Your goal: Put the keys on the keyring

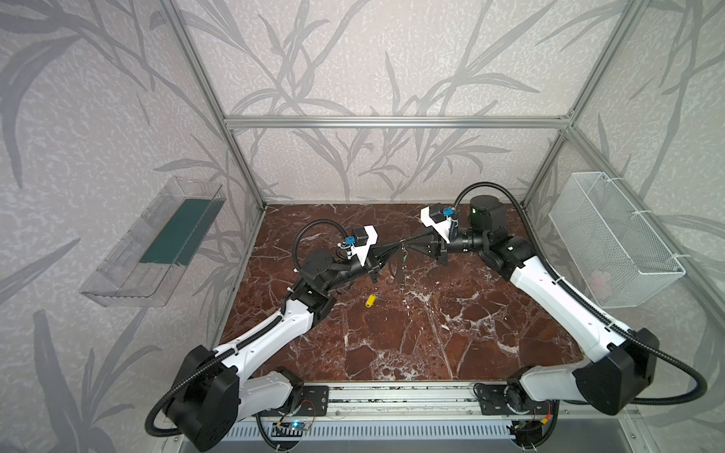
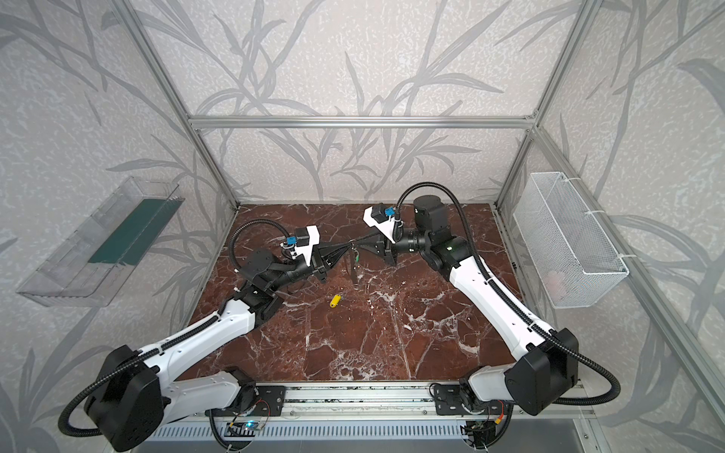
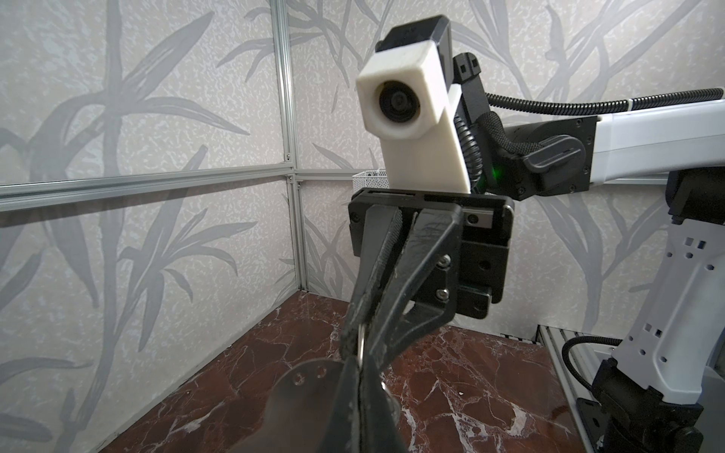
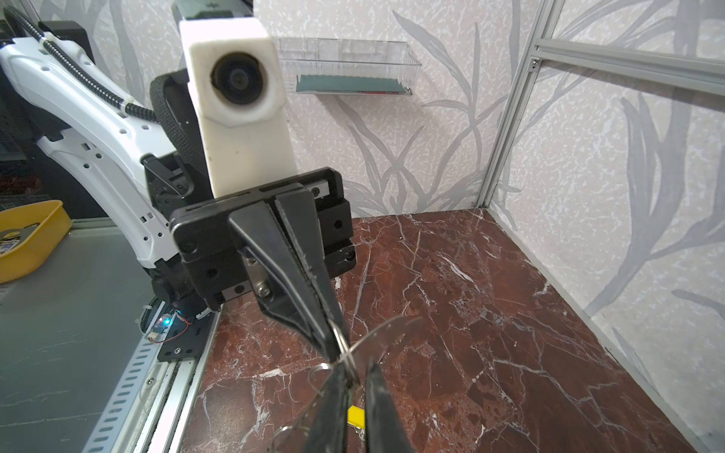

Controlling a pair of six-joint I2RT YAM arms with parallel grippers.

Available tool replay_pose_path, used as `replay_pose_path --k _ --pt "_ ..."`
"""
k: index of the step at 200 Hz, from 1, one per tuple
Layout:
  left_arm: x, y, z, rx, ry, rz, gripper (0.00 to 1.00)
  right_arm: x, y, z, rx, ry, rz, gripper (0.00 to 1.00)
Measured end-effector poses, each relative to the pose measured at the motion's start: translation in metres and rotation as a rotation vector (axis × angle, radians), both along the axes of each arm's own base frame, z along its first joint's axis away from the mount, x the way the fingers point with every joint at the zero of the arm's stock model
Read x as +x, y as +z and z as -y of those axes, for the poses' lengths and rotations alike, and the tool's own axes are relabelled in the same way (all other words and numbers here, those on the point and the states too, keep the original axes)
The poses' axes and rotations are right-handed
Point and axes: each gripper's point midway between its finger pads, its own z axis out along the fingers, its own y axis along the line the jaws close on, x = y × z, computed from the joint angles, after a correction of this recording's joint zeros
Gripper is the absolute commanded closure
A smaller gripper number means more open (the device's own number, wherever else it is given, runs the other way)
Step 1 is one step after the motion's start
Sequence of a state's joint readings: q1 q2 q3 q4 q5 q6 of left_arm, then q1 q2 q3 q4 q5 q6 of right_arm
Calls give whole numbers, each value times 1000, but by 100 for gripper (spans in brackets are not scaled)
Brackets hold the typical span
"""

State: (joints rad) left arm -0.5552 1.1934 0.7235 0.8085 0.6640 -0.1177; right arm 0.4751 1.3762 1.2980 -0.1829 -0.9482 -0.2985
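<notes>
Both jaws pinched shut on keyring (image 4: 392, 329), green key (image 1: 404, 257) dangling, yellow key (image 1: 370, 300) on table (image 1: 431, 341).

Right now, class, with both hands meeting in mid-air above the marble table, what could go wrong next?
First, the right hand pinches the thin wire ring only at its fingertips. It may slip, dropping the green plastic tag hanging below. Second, the left hand, shut on the thin wire ring, sits tip to tip with the right. A small push could twist the ring loose.
</notes>
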Motion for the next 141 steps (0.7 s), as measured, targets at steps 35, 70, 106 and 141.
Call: replay_pose_path --k 35,70,106,141 --pt "1 0 0 -1 -1 1 100 -3 1 0 5 14 -6 97" --pt "2 -2 2 -5 -8 -6 100 -3 0 0 4 18 -9 100" --pt "5 -7 2 9 5 -22 91 0 -5 1 -29 -5 -3 100" --pt "8 -14 -4 57 58 -37 82 6 -11 3 -89 -45 6 100"
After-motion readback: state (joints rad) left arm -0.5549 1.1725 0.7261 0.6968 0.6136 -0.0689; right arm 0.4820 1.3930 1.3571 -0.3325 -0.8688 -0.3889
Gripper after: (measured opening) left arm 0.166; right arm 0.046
